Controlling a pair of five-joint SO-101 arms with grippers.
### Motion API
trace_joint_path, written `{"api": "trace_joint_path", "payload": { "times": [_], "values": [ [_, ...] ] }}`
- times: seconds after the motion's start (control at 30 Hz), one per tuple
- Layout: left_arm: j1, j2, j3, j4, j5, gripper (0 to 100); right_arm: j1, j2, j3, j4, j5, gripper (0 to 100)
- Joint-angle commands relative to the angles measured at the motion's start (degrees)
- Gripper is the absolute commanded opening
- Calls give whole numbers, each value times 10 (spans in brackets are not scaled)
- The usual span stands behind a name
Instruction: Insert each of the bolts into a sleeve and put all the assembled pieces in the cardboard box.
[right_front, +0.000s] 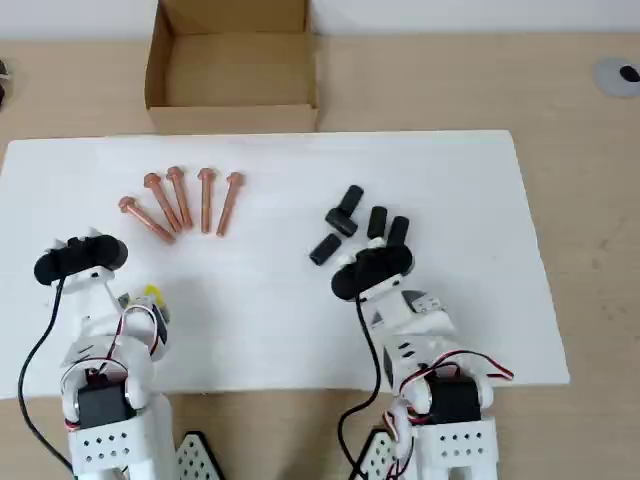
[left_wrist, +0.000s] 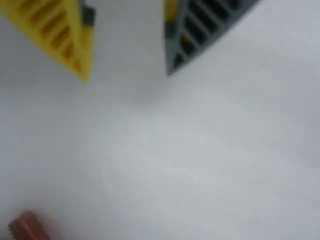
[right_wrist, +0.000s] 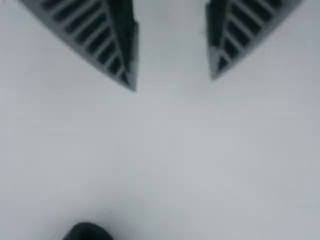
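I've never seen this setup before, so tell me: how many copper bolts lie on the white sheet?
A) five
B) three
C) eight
A: five bolts lie fanned out side by side on the sheet, and none is in the box.

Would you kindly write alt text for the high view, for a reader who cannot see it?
Five copper bolts lie fanned on a white sheet, a cluster of black sleeves to their right, and an empty open cardboard box sits beyond the sheet. The left arm stands near the bolts, the right arm by the sleeves.
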Motion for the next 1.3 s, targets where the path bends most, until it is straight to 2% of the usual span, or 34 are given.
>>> {"api": "trace_joint_path", "payload": {
  "times": [0.0,0.53,0.8,1.0,1.13,1.27],
  "values": [
    [-1,-6,-5,2,-4,115,-5,-63,0,-3,4,131],
    [1,-6,-5,2,-3,116,-8,-64,0,-4,4,133],
    [-4,-6,-5,1,-4,115,-6,-64,17,-65,0,133],
    [-2,-1,-18,5,-7,119,-6,-62,5,-63,-74,133],
    [-4,0,-62,37,-54,178,-4,-61,-35,-63,-74,133],
    [-4,0,-84,63,-57,200,7,-60,-88,-62,-75,132]
  ]
}}
